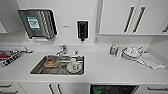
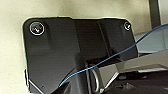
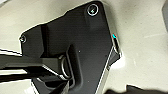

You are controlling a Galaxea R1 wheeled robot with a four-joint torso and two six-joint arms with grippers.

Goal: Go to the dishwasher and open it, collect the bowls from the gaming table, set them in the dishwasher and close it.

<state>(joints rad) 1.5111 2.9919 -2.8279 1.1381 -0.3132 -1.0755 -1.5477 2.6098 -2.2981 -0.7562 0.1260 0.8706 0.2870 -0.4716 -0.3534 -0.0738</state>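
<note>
Head view has me facing a white kitchen counter point(image 1: 105, 67) with a steel sink point(image 1: 58, 65) set in it; a dish with orange contents point(image 1: 50, 62) and a white cup point(image 1: 73, 64) sit in the basin. The dishwasher point(image 1: 113, 89) lies at the lower edge of the view, under the counter and right of the sink. Its cavity shows dark, so I judge it already open, and something green point(image 1: 97, 90) sits at its left side, which I take to be a bowl, though I can't be sure. The opening runs lengthwise along the counter front, below and slightly right of centre, so I judge my right arm the nearer one. I cannot tell how either gripper's fingers stand.
</note>
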